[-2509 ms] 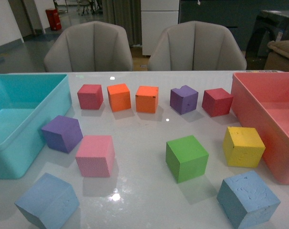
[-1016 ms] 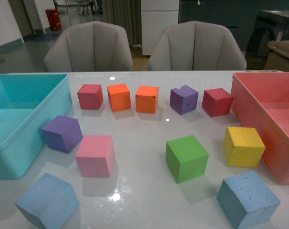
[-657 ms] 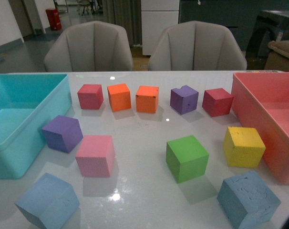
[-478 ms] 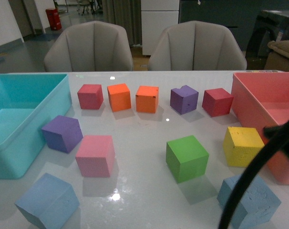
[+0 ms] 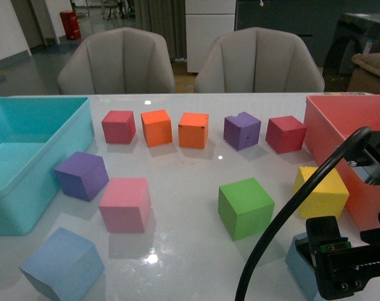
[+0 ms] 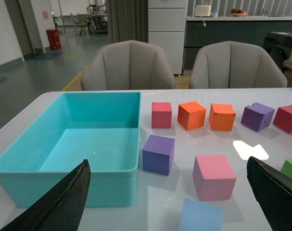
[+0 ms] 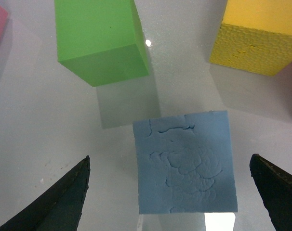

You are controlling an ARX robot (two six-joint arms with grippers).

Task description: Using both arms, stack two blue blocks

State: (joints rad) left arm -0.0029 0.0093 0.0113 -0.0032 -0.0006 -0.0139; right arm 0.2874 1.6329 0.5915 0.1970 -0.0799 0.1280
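Left hand (image 6: 167, 163), right hand (image 7: 170, 158) open

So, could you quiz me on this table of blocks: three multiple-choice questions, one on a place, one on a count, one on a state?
1. What shows centred between the right arm's jaws in its wrist view? A green foam cube; B yellow foam cube; C light blue foam cube.
2. How many orange foam cubes stand on the glossy white table? A two; B one; C four.
3. The right arm's jaws are: A shut on a cube; B open, touching nothing; C gripping a bin.
Answers: C, its pitted face lies midway between the black tips; A, a second stands beside the first; B, both tips stand clear of the cube.
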